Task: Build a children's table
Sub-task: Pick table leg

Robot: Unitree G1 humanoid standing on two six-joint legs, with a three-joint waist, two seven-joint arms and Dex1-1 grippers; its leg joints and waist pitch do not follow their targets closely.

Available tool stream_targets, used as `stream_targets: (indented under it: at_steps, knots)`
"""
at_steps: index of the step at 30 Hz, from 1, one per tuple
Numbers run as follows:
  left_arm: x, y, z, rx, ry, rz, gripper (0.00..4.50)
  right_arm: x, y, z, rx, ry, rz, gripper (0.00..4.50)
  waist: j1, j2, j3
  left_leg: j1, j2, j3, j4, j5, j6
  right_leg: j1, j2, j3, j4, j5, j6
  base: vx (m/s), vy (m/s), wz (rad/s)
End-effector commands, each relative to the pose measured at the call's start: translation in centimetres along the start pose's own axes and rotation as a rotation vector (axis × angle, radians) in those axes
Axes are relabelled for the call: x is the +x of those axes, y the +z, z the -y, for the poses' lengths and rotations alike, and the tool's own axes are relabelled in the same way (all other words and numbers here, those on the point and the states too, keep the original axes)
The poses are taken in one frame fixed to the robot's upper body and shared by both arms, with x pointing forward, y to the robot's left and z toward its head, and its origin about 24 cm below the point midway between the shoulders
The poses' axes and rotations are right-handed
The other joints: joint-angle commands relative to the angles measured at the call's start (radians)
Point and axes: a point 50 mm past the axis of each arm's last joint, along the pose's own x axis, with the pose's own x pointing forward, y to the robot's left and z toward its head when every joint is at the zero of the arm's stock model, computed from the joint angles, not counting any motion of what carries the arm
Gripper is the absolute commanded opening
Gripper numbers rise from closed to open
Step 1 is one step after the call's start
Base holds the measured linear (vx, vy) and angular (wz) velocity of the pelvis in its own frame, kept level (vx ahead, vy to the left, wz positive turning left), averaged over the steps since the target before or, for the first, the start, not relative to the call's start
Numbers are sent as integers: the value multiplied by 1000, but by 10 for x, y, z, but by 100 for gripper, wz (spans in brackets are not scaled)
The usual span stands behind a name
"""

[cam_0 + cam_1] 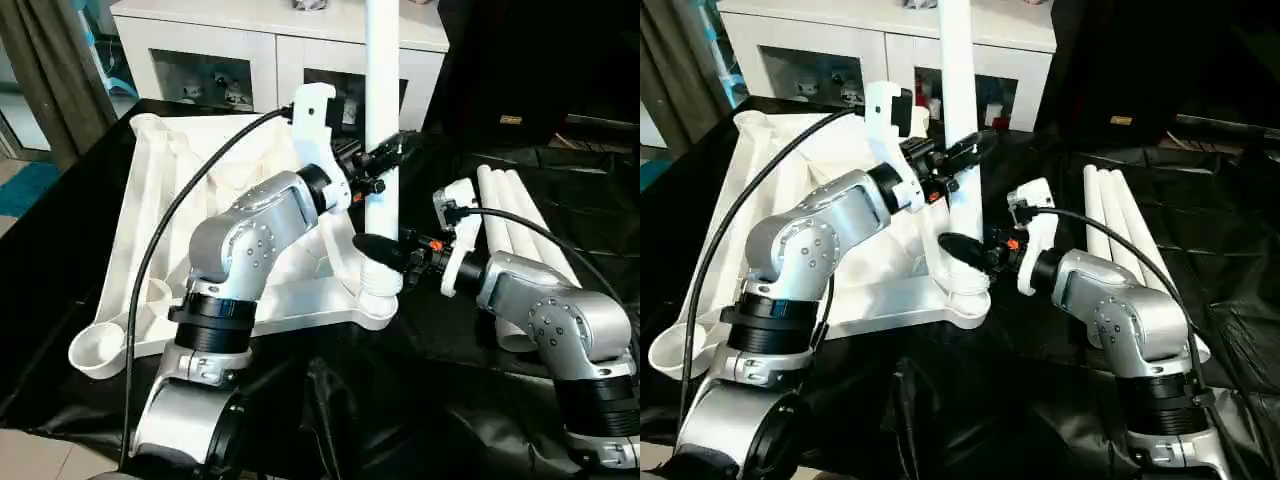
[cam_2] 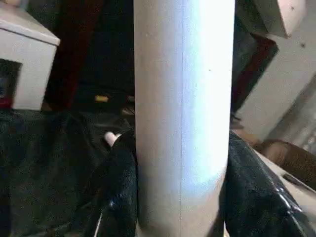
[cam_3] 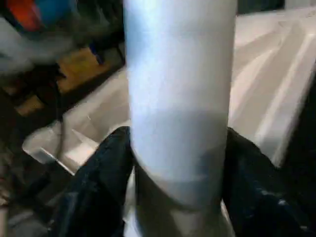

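Tabletop (image 1: 150, 215) lies underside up on the black-covered work surface (image 1: 400, 420), with one white leg (image 1: 381, 110) standing upright in its near right corner socket (image 1: 378, 285). Left gripper (image 1: 385, 155) is clamped on the leg partway up the shaft; the left wrist view shows a dark finger pressed to each side of the tube. Right gripper (image 1: 383, 252) grips the same leg lower down, just above the socket, its fingers (image 3: 98, 182) closed against both sides. Spare legs (image 1: 520, 225) lie side by side on the cover beyond the right arm, well apart from the tabletop. Near left corner socket (image 1: 100, 348) is unfilled.

Judged risks: the leg may not be fully seated, so releasing it could let it lean or topple. Uneven pressure from the two grippers could cock the tube in the socket and jam it. Downward force could also shift the tabletop on the slick cover.
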Motion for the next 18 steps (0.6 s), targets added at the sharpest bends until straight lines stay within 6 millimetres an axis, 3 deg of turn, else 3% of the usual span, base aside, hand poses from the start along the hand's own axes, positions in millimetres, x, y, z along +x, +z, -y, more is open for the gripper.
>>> stream_targets:
  at_steps: [1,7,16,18]
  knots:
    - [-3,5,7,-4,-111,4,184,-10,12,-3,-12,58,30,296,3,-12,-75,6,51,-14,-67,-1,68,62,-72,37,-61,6,-255,0,0,0]
    - [-17,11,12,-2,-343,-24,184,-26,8,-5,-6,143,-38,342,6,-11,-73,9,50,-13,-68,-16,66,62,-74,37,-61,-13,-258,0,0,0]
    - [-27,26,22,-36,-560,3,184,-32,4,-7,3,178,-89,342,5,-11,-72,9,52,-13,-70,-34,51,60,-75,37,-63,-45,-262,0,0,0]
    - [-25,24,26,-51,-585,0,184,-27,5,-7,22,180,-59,315,4,-10,-73,8,51,-13,-69,-30,48,61,-75,37,-62,-38,-265,0,0,0]
